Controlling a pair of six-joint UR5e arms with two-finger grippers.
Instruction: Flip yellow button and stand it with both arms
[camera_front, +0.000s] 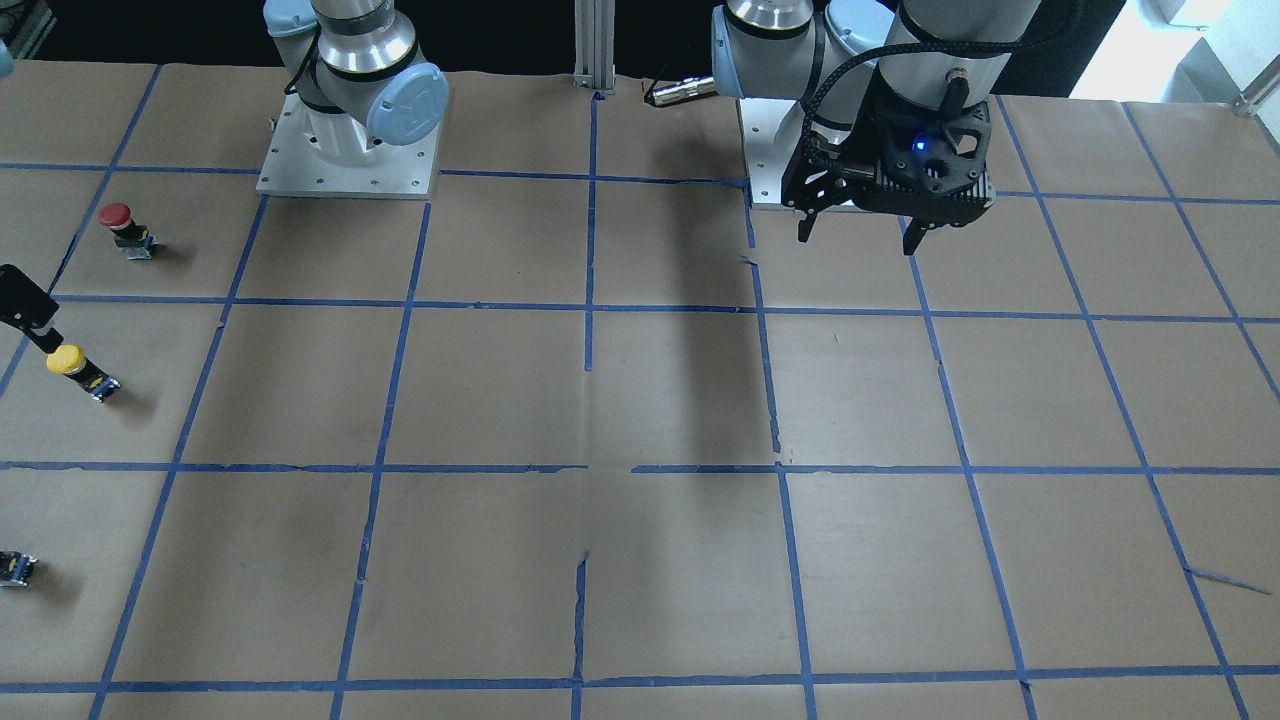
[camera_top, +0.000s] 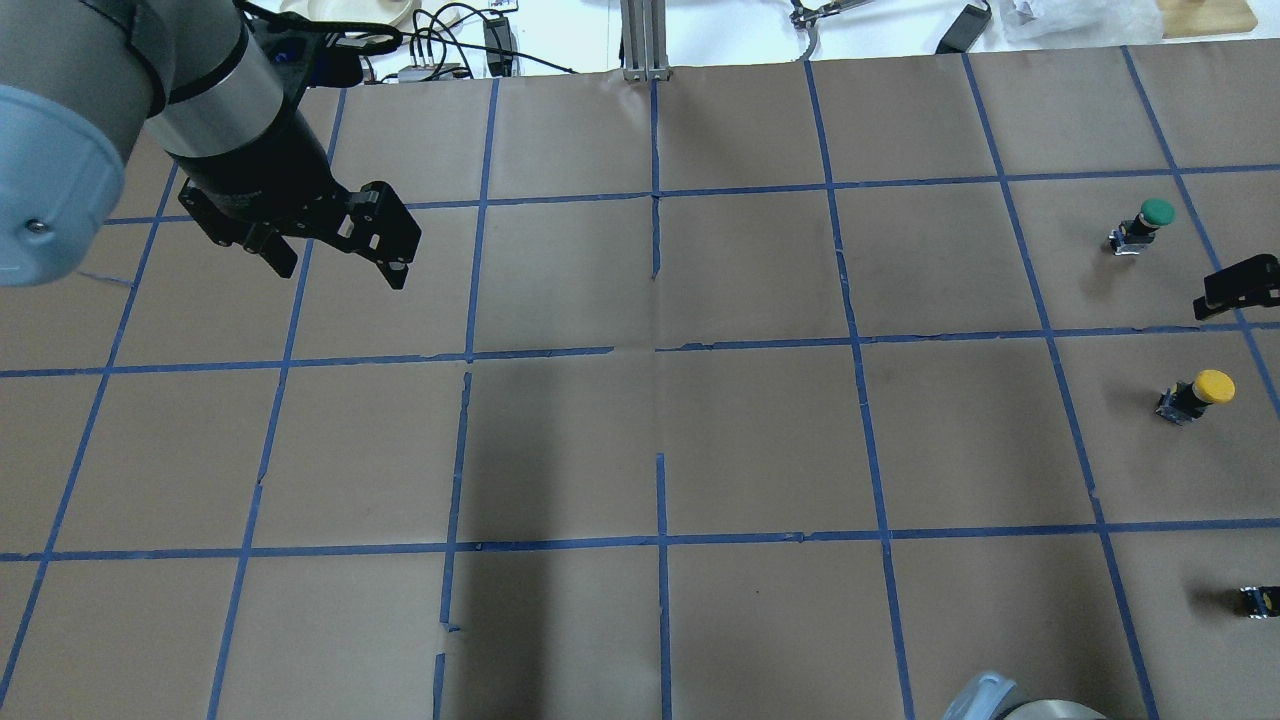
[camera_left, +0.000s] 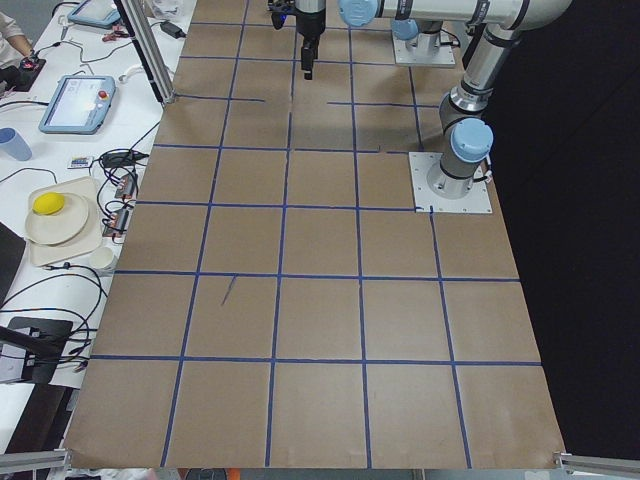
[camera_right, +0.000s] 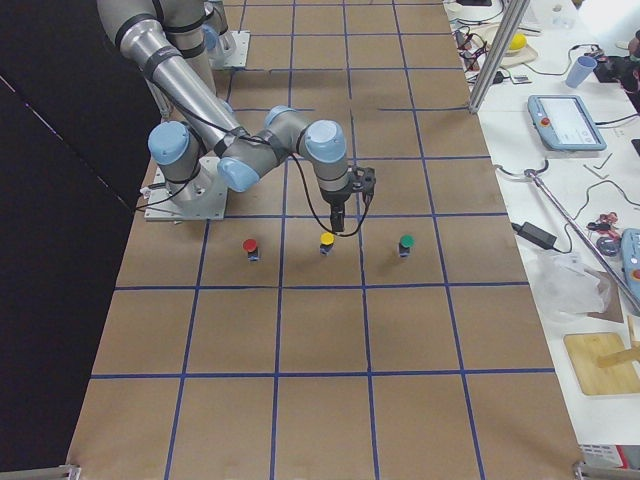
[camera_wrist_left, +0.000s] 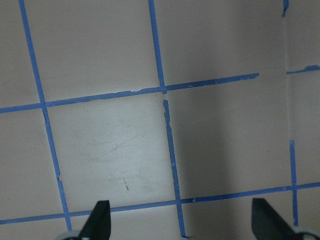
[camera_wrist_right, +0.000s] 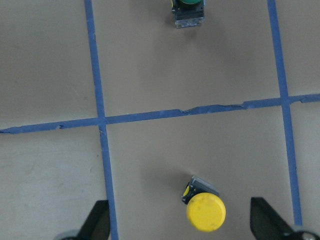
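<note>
The yellow button (camera_wrist_right: 205, 211) stands cap up on the brown table, near its right end. It also shows in the overhead view (camera_top: 1199, 392), the front view (camera_front: 72, 364) and the right side view (camera_right: 326, 241). My right gripper (camera_wrist_right: 180, 225) is open and hovers well above the button. In its wrist view the cap shows between its fingers, a little right of centre, and nothing touches it. In the right side view the right gripper (camera_right: 340, 218) hangs straight down over the button. My left gripper (camera_top: 340, 272) is open and empty, held high over the table's left part, far from the button (camera_front: 858, 238) (camera_wrist_left: 181, 222).
A green button (camera_top: 1143, 224) (camera_wrist_right: 189, 10) and a red button (camera_front: 122, 226) (camera_right: 250, 246) stand on either side of the yellow one. The arm base plates (camera_front: 345, 160) and a metal post (camera_front: 595, 45) stand at the table's edge.
</note>
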